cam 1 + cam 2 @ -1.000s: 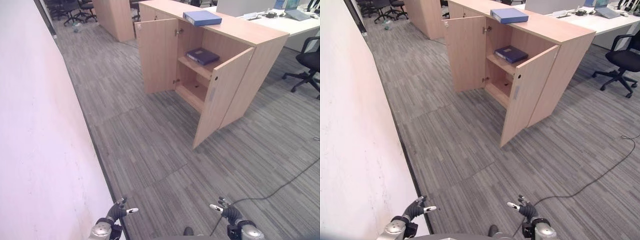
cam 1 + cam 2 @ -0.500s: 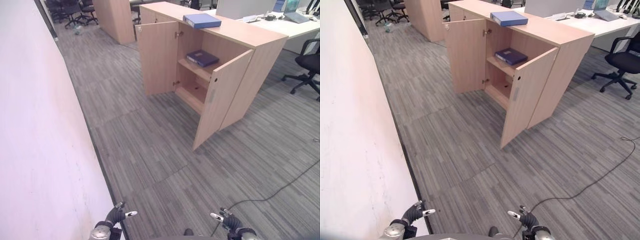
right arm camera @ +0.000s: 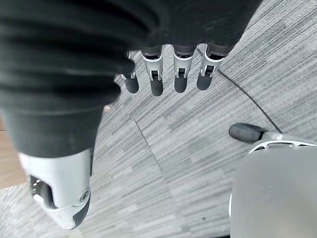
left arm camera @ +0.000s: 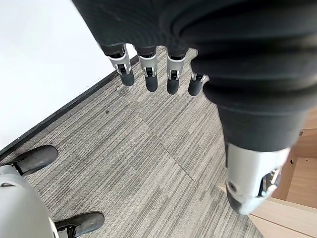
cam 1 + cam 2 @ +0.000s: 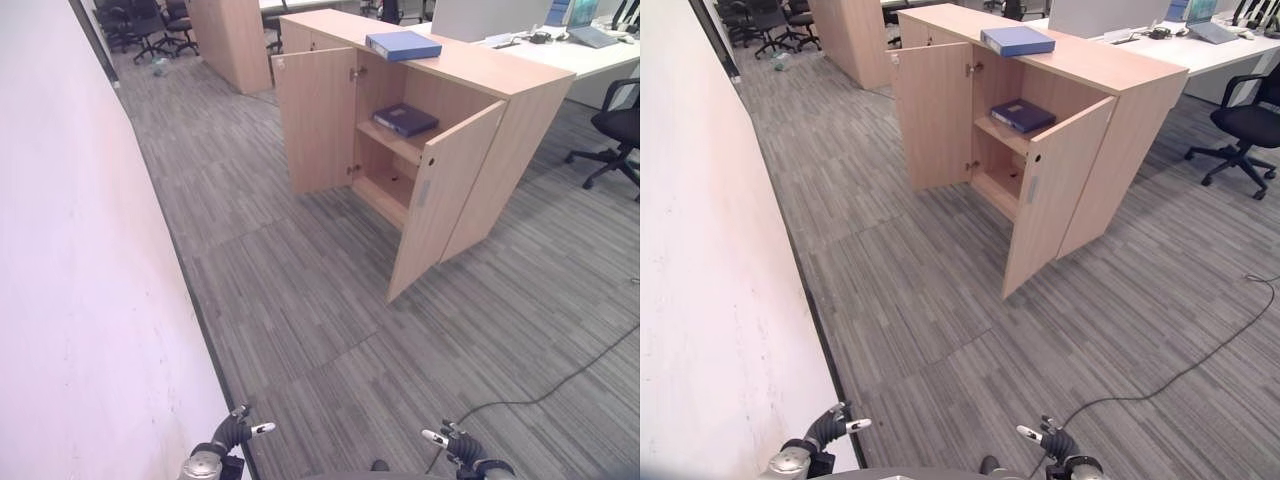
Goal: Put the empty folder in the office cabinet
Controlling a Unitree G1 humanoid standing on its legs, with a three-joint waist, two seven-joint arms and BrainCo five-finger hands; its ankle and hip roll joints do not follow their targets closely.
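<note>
Seen in the upper middle of the left eye view: the office cabinet point(image 5: 440, 140), light wood, both doors swung wide, so the shelves stand reachable from the front without any handle work. On top of the cabinet, toward the upper middle of the frame, lies a light blue folder point(image 5: 403, 44), flat and closed, thick-spined like a box binder, at an angle to the cabinet's top edge and easy to lift from above; likely the empty folder meant for the task, though emptiness cannot be judged from outside. Inside, on the upper shelf, rests a darker blue folder point(image 5: 404, 119), also flat, leaving bare shelf beside it and the lower shelf free, so room for a second one appears to remain. At the bottom left edge of the frame hangs the left hand point(image 5: 232, 432), and at the bottom right the right hand point(image 5: 455, 444), both low over grey striped carpet point(image 5: 300, 300) and well apart from the cabinet. In the wrist views the left hand's fingers point(image 4: 148, 74) and the right hand's fingers point(image 3: 156, 77) point down at a slant, relaxed and spread in a row, thumbs apart, nothing held or touched. Carried low and empty, probably because the cabinet lies far across the floor and neither folder is within reach yet. Along the left of the frame runs a white wall point(image 5: 80, 300); at the right edge stands a black office chair point(image 5: 617, 130).
</note>
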